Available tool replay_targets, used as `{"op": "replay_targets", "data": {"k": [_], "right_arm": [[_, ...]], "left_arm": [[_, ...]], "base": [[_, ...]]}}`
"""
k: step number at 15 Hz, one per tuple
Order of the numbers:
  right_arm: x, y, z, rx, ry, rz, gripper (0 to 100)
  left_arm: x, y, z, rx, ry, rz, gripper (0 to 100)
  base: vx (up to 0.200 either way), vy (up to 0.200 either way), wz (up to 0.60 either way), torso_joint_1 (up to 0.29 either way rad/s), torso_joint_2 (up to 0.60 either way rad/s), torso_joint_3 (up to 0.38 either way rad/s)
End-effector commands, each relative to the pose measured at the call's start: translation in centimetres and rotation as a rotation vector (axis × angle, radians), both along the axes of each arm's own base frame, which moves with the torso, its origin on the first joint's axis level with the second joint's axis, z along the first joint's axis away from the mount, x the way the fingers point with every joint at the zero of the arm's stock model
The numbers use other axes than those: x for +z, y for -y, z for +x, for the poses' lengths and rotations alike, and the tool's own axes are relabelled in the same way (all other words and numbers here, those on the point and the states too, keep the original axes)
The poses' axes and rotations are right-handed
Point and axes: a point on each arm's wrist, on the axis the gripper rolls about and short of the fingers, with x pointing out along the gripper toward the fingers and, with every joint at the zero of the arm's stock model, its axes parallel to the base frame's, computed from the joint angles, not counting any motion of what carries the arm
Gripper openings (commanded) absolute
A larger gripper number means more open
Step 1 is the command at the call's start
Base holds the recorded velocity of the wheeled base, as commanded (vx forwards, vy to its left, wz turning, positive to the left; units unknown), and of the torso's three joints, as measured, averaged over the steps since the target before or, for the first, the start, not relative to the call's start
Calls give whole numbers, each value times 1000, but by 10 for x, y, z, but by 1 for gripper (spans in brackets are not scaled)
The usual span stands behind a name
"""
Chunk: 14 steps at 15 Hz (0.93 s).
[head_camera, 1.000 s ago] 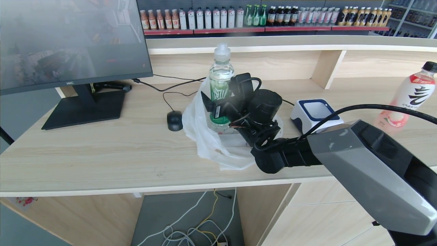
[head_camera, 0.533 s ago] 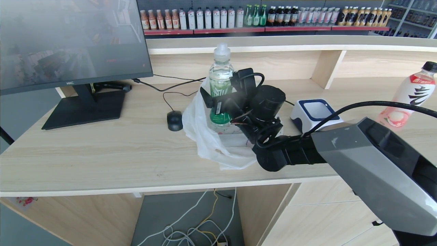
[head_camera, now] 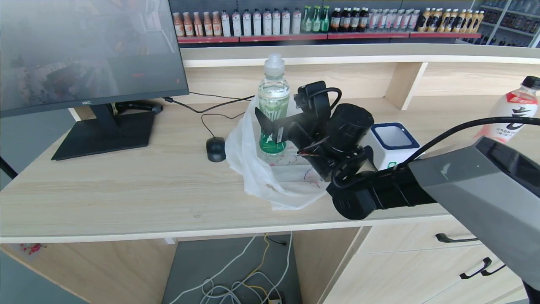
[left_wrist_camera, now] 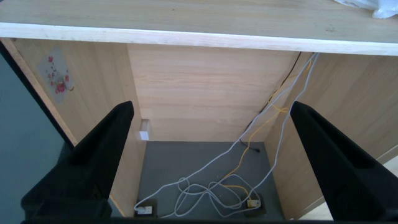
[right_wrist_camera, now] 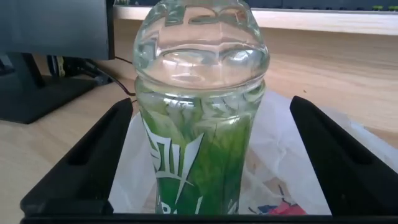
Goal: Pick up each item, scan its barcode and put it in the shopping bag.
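Note:
A clear bottle (head_camera: 273, 99) with a green label and white cap stands upright in the white shopping bag (head_camera: 253, 169) at the middle of the counter. My right gripper (head_camera: 276, 122) is level with the label, open, one finger on each side and neither pressing the bottle. In the right wrist view the bottle (right_wrist_camera: 202, 143) stands between the wide-spread fingers of my right gripper (right_wrist_camera: 210, 106), with the bag (right_wrist_camera: 292, 162) behind it. A pink bottle (head_camera: 512, 112) stands at the far right. My left gripper (left_wrist_camera: 211, 109) hangs open below the counter's front edge.
A white and blue barcode scanner (head_camera: 392, 141) sits just right of the bag, close behind my right wrist. A monitor (head_camera: 84, 50) and a mouse (head_camera: 215, 149) stand to the left. The raised back ledge (head_camera: 337, 55) runs behind. Cables (left_wrist_camera: 217, 186) lie under the counter.
My right arm has drawn back to the right and slightly up from the bottle. The bottle stays standing in the bag.

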Motion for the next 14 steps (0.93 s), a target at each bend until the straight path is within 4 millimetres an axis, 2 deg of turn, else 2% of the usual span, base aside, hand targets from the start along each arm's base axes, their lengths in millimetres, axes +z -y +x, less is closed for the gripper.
{"op": "replay_targets", "data": {"k": [1,3,7,11,14], "right_arm": [[8,14,-26,2,14,-17,100],[9,25,-51,14,24,-19,100],[12,64,-101,13,19,-22,100],[-12,82,-125,19,-8,-14,100],[-17,89,-133,19,-35,-29,100]], "left_arm": [[0,0,0,2,1,0,100],[0,0,0,0,1,0,100],[0,0,0,0,1,6,100],[0,0,0,0,1,5,100],[0,0,0,2,1,3,100]], "base": [[0,0,0,0,0,0],[0,0,0,0,0,0],[0,0,0,0,0,0],[0,0,0,0,0,0],[0,0,0,0,0,0]]}}
